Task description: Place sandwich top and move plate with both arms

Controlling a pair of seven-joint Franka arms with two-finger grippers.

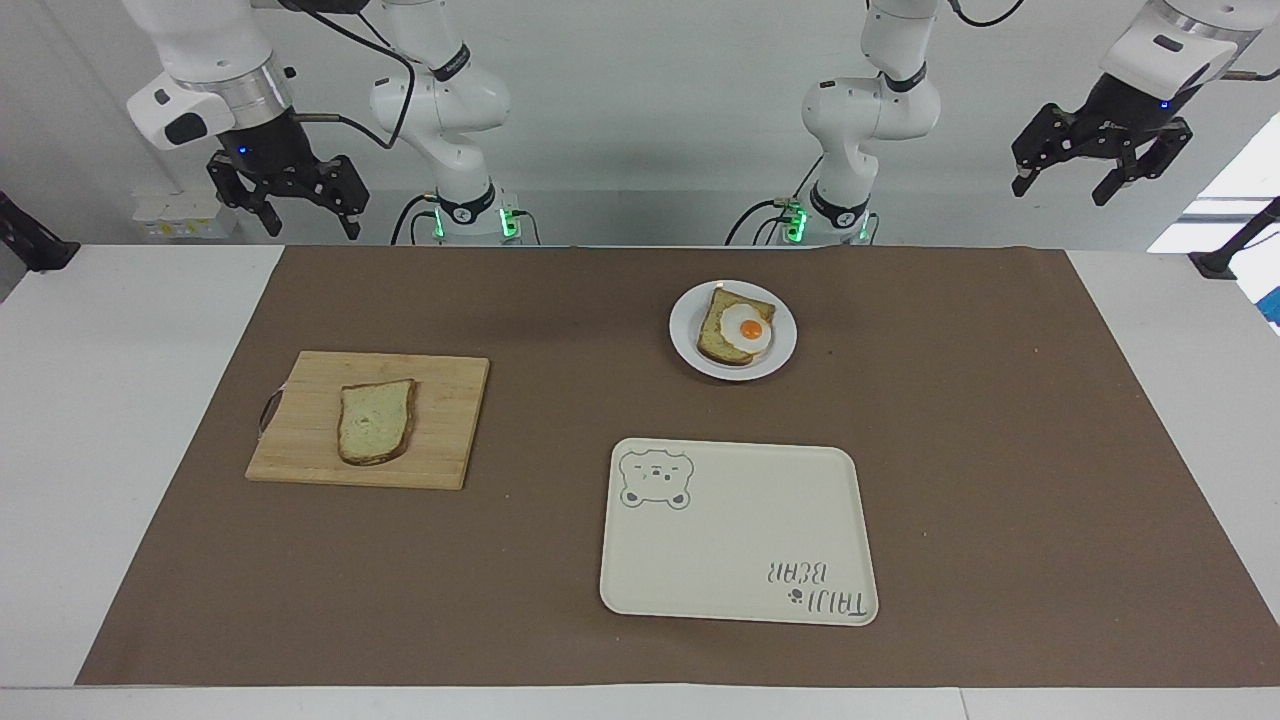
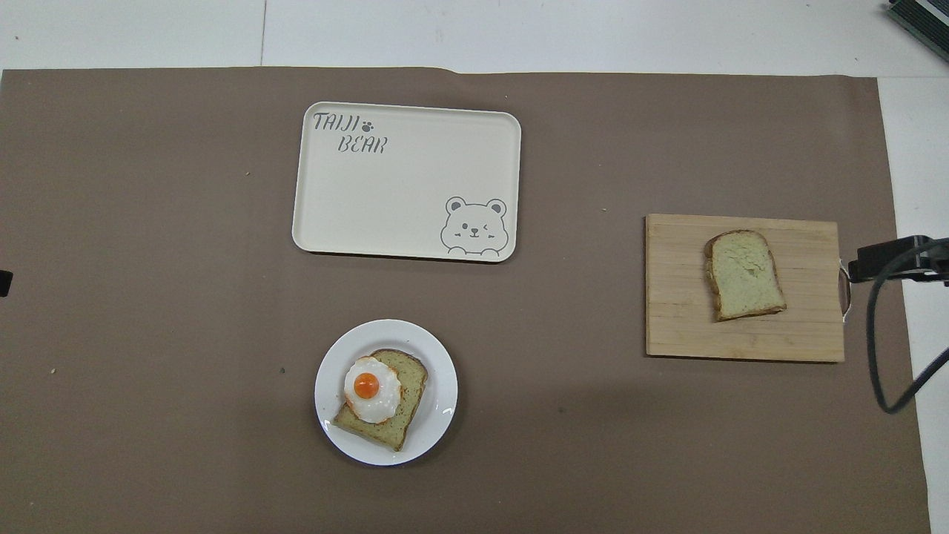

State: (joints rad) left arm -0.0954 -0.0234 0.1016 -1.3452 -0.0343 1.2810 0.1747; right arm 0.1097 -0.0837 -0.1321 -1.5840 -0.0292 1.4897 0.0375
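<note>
The sandwich top [image 1: 376, 421], a plain slice of bread with pale yellowish-green crumb, a brown crust and one rounded end, lies flat on a rectangular pale wooden cutting board [image 1: 440, 400] toward the right arm's end of the table; in the overhead view its rounded end points to about eleven o'clock. Nothing touches it. The small round white plate [image 1: 688, 340] sits on the brown table mat [image 1: 1000, 480] nearer to the robots, at roughly eight o'clock from the board in the overhead view and well apart from it. On the plate rests a second slice of bread [image 1: 712, 338], and a fried egg with an orange yolk [image 1: 747, 330] lies on that slice, shifted toward one corner of it. Straight out from the plate at twelve o'clock in the overhead view, farther from the robots, lies a larger cream rectangular tray [image 1: 740, 540] with rounded corners, a bear drawing in one corner and the lettering "TAIJI BEAR" in the corner diagonal to it. The right gripper [image 1: 300, 215] hangs raised above the table edge at the right arm's end, its jaws spread apart and holding nothing. The left gripper [image 1: 1062, 186] hangs raised at the left arm's end, also spread wide and holding nothing. Both arms wait.
</note>
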